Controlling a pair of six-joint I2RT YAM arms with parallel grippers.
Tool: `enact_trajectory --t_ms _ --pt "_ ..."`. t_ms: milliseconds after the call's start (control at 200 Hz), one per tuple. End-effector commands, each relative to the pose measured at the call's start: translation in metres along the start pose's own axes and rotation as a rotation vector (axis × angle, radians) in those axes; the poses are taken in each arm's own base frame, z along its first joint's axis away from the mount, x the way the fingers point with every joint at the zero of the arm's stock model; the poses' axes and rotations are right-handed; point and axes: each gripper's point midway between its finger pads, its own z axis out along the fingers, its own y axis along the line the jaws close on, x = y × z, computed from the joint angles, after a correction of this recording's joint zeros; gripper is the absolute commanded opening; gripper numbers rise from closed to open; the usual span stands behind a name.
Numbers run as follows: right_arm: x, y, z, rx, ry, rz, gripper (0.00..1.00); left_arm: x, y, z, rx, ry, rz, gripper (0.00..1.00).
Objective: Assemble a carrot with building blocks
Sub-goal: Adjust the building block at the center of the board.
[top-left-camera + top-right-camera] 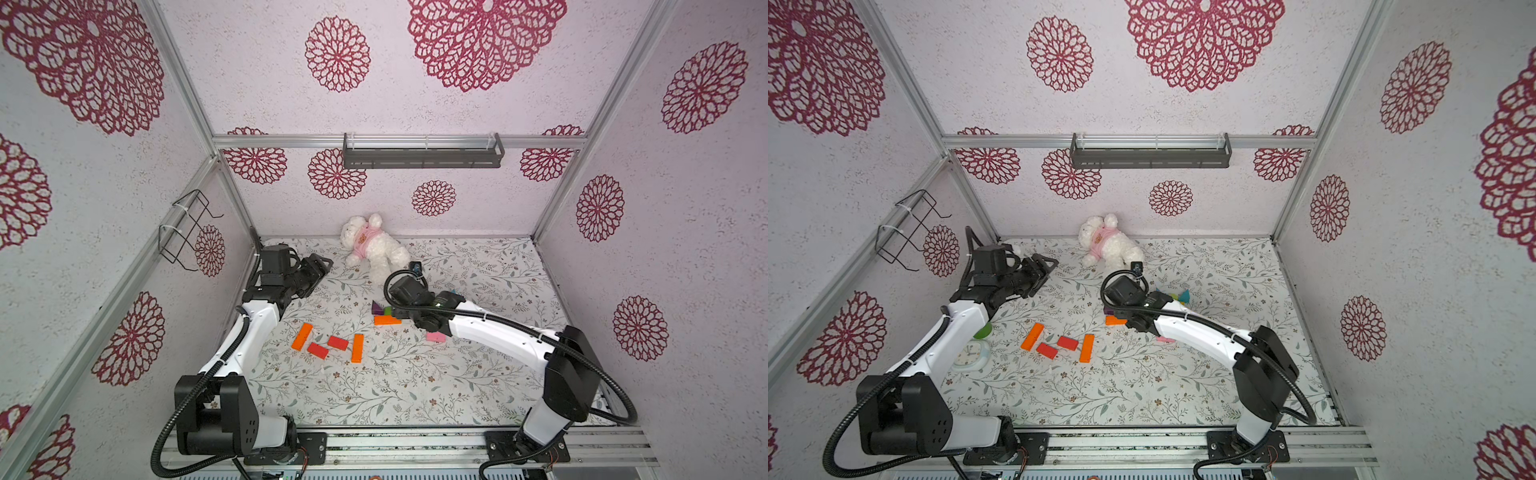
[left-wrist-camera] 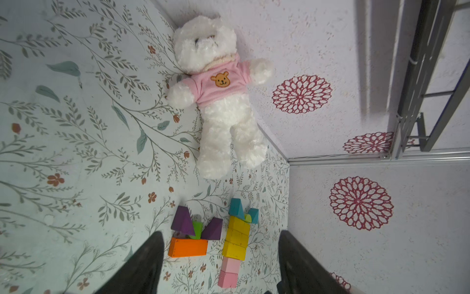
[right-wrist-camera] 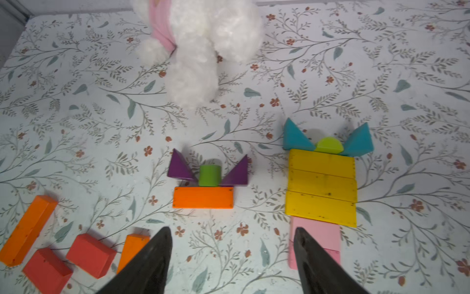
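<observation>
- The counter (image 1: 415, 386), printed with leaves and small flowers, carries everything.
- The left tool (image 1: 318, 268) is held above the far left of the counter and points right. Its jaws stand apart with nothing between them in the left wrist view (image 2: 221, 232).
- The right tool (image 3: 232, 228) hangs over mid-counter, just near of the short orange bar. Its jaws are spread and grip nothing.
- The plush bear (image 1: 374, 249) in a pink top lies on its back against the far wall, near the middle.
- Right of centre, three yellow bars (image 3: 321, 188) lie side by side, touching. Pink blocks (image 3: 315, 234) sit at their near end. Two teal triangles (image 3: 295, 137) and a lime half-round (image 3: 329, 145) sit at their far end.
- To the left and nearer, two long orange bars (image 1: 302, 336) and two red blocks (image 1: 338, 343) lie loose and apart from one another in both top views.
- At mid-counter, between those two groups, the short orange bar (image 3: 203, 197) lies crosswise.
- Two purple triangles (image 3: 179, 168) stand along its far edge, tips pointing outward and away.
- A green cylinder (image 3: 209, 175) sits between the purple triangles, touching the short orange bar.
</observation>
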Motion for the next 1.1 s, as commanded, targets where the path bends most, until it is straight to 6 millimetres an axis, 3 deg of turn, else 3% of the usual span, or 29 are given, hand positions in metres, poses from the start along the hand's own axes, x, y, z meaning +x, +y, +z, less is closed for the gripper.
enact_trajectory --t_ms 0,175,345,656,1096 --pt "0.001 -0.035 0.003 0.037 -0.007 0.001 0.77 0.028 0.004 0.01 -0.023 0.027 0.006 0.73" --pt "0.003 -0.06 -0.001 0.044 -0.02 0.012 0.77 0.091 0.009 0.042 0.003 0.15 0.061 0.74" --pt "0.001 -0.072 -0.007 0.054 -0.04 0.013 0.77 0.13 0.017 0.073 0.02 0.249 0.069 0.73" --pt "0.001 -0.084 -0.019 0.067 -0.07 0.027 0.78 0.157 0.017 0.11 0.038 0.327 0.078 0.73" --pt "-0.001 -0.092 -0.027 0.073 -0.09 0.034 0.78 0.173 0.024 0.12 0.006 0.327 0.102 0.72"
